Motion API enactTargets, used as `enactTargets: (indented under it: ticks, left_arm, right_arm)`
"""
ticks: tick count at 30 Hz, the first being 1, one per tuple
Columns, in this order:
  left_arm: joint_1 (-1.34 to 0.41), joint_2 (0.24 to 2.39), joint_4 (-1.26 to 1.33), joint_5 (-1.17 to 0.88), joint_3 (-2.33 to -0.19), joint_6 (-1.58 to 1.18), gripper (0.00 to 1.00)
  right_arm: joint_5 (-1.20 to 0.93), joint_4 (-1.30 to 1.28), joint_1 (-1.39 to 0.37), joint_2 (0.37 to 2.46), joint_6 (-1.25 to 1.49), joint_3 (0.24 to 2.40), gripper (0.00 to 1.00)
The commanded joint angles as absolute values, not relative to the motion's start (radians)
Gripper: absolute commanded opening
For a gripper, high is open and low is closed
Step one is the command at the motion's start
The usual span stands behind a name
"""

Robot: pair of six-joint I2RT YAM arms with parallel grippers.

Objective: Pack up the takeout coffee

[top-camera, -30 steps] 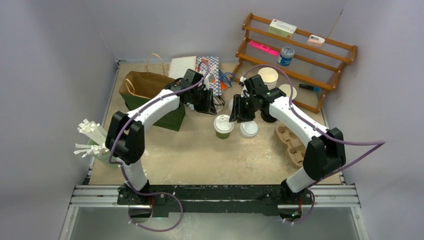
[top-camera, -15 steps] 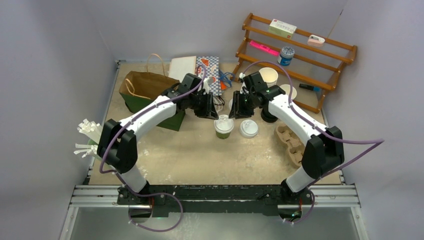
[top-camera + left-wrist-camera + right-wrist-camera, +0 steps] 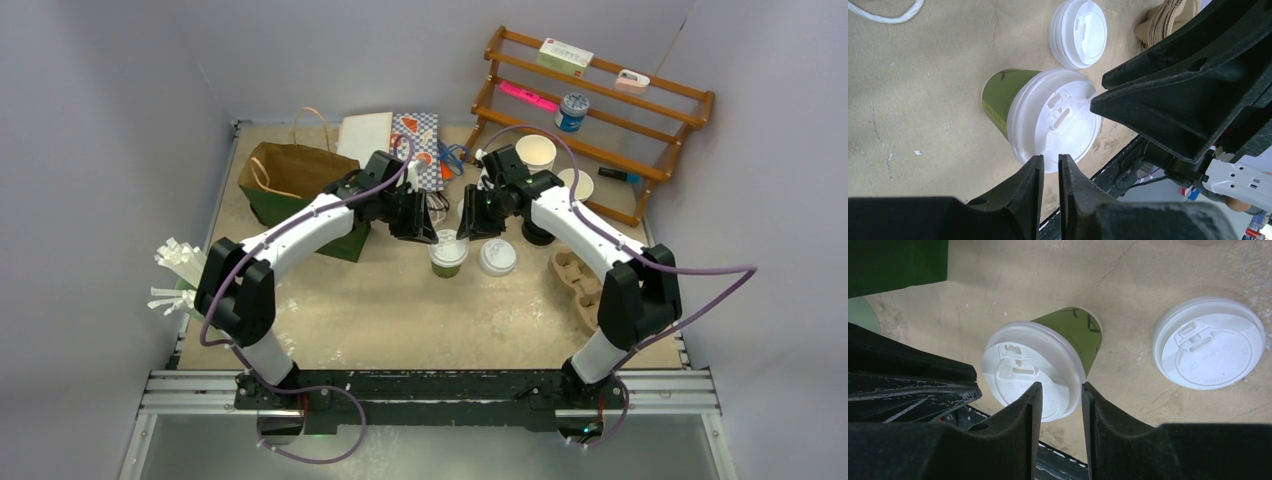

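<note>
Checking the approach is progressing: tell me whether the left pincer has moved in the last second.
Yes. The left pincer has shifted slightly down in the top view, staying beside the takeout coffee.

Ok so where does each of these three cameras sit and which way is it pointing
Top external: fixed high behind the arm bases, looking down on the table; the left arm and right arm show whole.
Left wrist: on the left wrist, looking down past the left fingers at the takeout coffee; the right fingers intrude at right.
Right wrist: on the right wrist, looking down between the right fingers at the same cup.
Shared: both wrist views show the takeout coffee and the loose white lids beside it.
</note>
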State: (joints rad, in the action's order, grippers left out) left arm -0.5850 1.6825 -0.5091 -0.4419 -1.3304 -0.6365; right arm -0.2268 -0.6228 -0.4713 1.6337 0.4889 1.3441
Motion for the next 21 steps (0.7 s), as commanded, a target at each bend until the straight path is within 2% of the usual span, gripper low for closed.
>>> enactTargets:
  ticks: [1,21]
  left_arm:
    - [-0.586,1.682,-0.486,-0.449,-1.318,-0.643,0.20]
    - [-0.586,1.709,-0.461,-0.462,-1.298,-0.631,0.18]
  right_arm:
    - [-0.237,-0.610,-0.475,1.633,0.475,1.380,0.37]
    - [-0.269,-0.611,-0.475,1.649,0.472,1.365,0.34]
